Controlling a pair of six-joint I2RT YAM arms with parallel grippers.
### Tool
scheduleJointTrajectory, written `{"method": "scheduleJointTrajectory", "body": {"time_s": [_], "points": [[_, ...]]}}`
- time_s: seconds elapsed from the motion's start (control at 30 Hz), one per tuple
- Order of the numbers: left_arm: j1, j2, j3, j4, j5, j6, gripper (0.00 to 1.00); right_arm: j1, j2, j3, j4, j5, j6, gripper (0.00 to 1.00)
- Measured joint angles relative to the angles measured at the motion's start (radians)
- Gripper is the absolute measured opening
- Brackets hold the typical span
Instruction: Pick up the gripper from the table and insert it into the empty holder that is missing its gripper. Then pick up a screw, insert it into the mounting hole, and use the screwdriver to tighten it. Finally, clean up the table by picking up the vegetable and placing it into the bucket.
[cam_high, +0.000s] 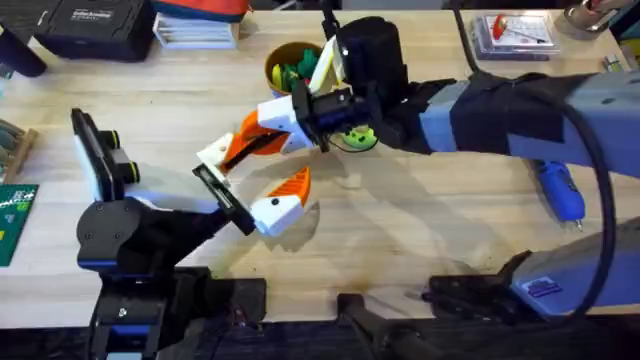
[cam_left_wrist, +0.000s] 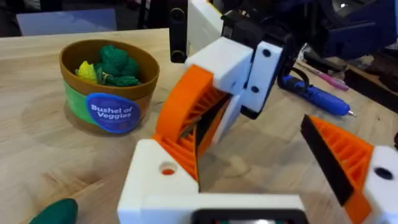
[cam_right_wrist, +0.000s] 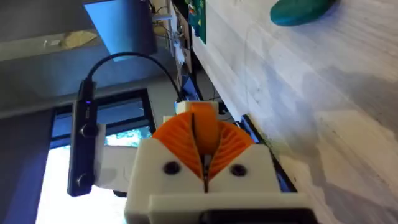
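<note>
The left gripper (cam_high: 262, 178) stands open near the table's centre. The right gripper (cam_high: 255, 140), fingers closed, holds one of the left gripper's fingers. The bucket (cam_high: 292, 66) sits at 12 o'clock, the screwdriver (cam_high: 560, 190) at 3 o'clock.

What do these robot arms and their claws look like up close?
Both arms are mostly black; the right arm has grey-blue shells, dark cloth wrapping and a black cable looping along it. Each ends in a two-finger claw: white blocky bases with orange ribbed wedge pads, as on the left gripper and right gripper. Small round screw holes dot the white bases.
</note>
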Motion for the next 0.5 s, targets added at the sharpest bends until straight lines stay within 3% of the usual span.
{"method": "scheduleJointTrajectory", "body": {"time_s": [0.33,0.5], "points": [[0.000,0.000,0.000,0.000,0.001,0.000,0.986,0.000,0.000,0.000,-0.003,-0.008,-0.009,0.013],[0.000,0.000,0.001,0.000,0.005,0.001,0.986,0.000,0.000,0.000,-0.008,-0.001,-0.016,0.122]]}}
